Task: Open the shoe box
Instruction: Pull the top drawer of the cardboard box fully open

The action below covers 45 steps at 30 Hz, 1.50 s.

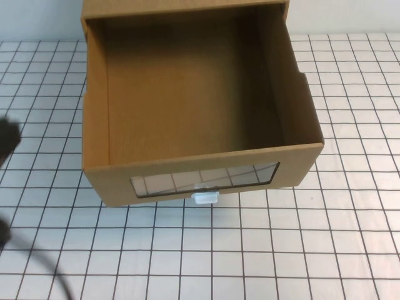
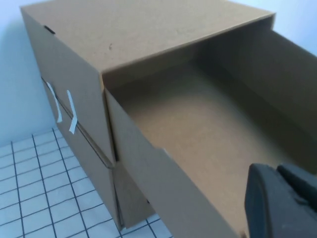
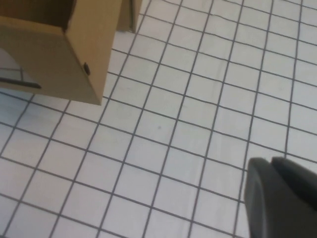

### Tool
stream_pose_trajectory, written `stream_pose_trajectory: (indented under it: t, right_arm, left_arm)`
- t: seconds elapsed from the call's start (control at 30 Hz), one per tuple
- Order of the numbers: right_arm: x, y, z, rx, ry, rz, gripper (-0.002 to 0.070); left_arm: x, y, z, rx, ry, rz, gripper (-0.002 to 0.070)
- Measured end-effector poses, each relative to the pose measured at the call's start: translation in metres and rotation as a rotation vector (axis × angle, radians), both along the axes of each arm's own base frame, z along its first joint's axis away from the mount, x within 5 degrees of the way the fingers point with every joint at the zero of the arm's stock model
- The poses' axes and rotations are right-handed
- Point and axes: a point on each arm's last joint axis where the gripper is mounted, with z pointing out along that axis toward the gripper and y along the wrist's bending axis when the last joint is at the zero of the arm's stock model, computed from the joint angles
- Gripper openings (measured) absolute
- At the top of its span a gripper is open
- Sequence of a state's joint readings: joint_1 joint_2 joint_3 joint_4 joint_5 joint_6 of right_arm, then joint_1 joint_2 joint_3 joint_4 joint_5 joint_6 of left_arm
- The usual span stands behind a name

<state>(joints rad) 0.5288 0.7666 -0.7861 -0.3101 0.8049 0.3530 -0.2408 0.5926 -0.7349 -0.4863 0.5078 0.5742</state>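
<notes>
The shoe box (image 1: 181,7) stands at the tabletop's (image 1: 250,250) far-middle edge, its drawer (image 1: 300,165) slid out toward the near edge. The right end effector (image 3: 280,193), closed and empty, hangs over bare tabletop off the drawer's right front corner. The left end effector (image 2: 277,198) is beside the box's left; I cannot tell its state.

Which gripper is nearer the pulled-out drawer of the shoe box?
Left. The left gripper hangs close beside the drawer, at its side wall; the right gripper is out over the gridded table, apart from the drawer's front corner.

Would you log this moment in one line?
shoe box: drawer out, empty | left gripper: left of box | right gripper: shut, above table
</notes>
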Motion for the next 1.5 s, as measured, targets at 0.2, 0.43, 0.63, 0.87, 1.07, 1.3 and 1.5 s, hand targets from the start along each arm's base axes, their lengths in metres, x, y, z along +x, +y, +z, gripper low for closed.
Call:
stream_pose_trajectory:
  t: [0.2, 0.43, 0.63, 0.87, 1.07, 1.3, 1.5]
  right_arm:
    - [-0.009, -0.001, -0.019, 0.104, -0.07, 0.011, -0.0013]
    - [-0.015, -0.001, -0.024, 0.166, -0.118, 0.032, -0.0013]
    - [-0.015, 0.001, -0.023, 0.205, -0.122, 0.037, -0.0013]
    - [-0.016, 0.002, -0.023, 0.225, -0.118, 0.038, -0.0013]
    - [-0.016, 0.003, -0.023, 0.243, -0.108, 0.037, -0.0013]
    - [-0.017, 0.002, -0.024, 0.242, -0.096, 0.034, -0.0013]
    - [-0.018, 0.001, -0.028, 0.218, -0.052, 0.019, -0.0013]
  left_arm:
    - [-0.056, 0.014, -0.04, -0.047, -0.129, 0.007, -0.0002]
    - [-0.083, 0.022, -0.091, -0.08, -0.217, 0.016, -0.0002]
    - [-0.063, 0.023, -0.136, -0.128, -0.169, 0.09, -0.0002]
    - [-0.051, 0.032, -0.168, -0.156, -0.23, 0.218, -0.0002]
    - [-0.051, 0.029, -0.173, -0.141, -0.181, 0.192, -0.0002]
    - [-0.051, 0.028, -0.175, -0.133, -0.16, 0.179, -0.0002]
    - [-0.051, 0.028, -0.175, -0.133, -0.16, 0.179, -0.0002]
